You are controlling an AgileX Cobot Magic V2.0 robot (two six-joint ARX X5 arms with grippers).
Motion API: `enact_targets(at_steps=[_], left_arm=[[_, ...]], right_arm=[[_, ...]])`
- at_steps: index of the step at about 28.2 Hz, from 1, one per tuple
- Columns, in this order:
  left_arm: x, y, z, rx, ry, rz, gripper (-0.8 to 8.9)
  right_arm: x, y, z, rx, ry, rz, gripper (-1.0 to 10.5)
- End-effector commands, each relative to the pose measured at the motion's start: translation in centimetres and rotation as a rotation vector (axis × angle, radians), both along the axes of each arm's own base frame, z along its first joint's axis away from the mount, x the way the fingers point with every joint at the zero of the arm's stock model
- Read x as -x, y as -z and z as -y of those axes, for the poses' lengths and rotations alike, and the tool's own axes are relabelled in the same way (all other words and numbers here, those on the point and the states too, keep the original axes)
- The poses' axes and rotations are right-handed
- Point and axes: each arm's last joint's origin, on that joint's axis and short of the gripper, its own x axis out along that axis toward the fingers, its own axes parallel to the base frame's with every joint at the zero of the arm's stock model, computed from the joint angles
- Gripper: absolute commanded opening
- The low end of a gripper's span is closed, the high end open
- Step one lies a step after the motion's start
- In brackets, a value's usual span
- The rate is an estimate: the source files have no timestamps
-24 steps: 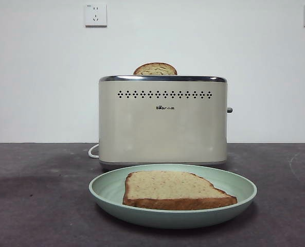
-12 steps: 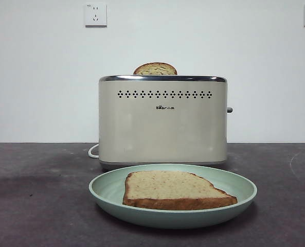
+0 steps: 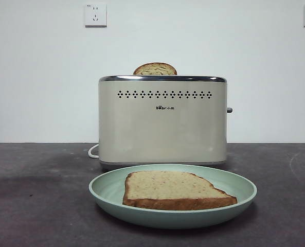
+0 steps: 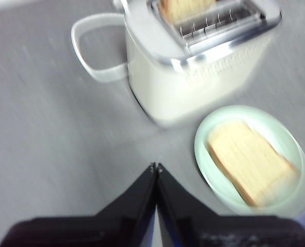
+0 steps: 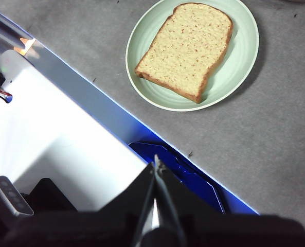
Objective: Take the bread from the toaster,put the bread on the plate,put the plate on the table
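Bread flat on plate, at 6 o'clock of toaster; my left gripper and right gripper closed, empty.

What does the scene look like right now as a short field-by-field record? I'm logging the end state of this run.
bread: lying flat on the plate
plate: resting on the table in front of the toaster
toaster: upright behind the plate, white cord at its side
second slice: domed top showing above the toaster's slot
table: dark matte surface under everything
left gripper: shut, raised, holding nothing
right gripper: shut, raised off to the side, holding nothing
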Motion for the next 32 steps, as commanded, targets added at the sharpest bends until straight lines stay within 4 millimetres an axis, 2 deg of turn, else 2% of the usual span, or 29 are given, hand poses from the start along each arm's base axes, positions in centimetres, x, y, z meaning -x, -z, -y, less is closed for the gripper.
enact_targets(at_steps=[1,3,5,8,12,19,23,28,32], left_arm=[[-0.5,-2.1,-0.5,-0.009,-0.010,0.262,-0.04],[0.0,-4.0,-1.5,0.040,0.010,0.460,-0.04],[1.3,-5.0,-2.6,0.081,0.032,0.618,-0.04],[2.6,-3.9,-3.8,0.052,-0.063,0.728,-0.04],[3.0,0.0,-4.6,0.014,-0.176,0.764,-0.04],[2.4,10.8,-5.2,0.023,-0.265,0.682,-0.04],[2.1,15.6,-5.2,0.052,-0.276,0.617,-0.04],[2.1,19.9,-5.2,0.075,-0.288,0.542,-0.04],[2.2,22.1,-5.2,0.097,-0.296,0.520,-0.04]], right_arm=[[0.0,0.0,0.0,-0.005,0.004,0.004,0.0],[0.0,0.0,0.0,-0.005,0.004,0.004,0.0],[0.0,0.0,0.0,-0.005,0.004,0.004,0.0],[0.0,0.0,0.0,-0.005,0.004,0.004,0.0],[0.0,0.0,0.0,-0.005,0.004,0.004,0.0],[0.0,0.0,0.0,-0.005,0.004,0.004,0.0],[0.0,0.0,0.0,-0.005,0.004,0.004,0.0],[0.0,0.0,0.0,-0.005,0.004,0.004,0.0],[0.0,0.0,0.0,-0.005,0.004,0.004,0.0]])
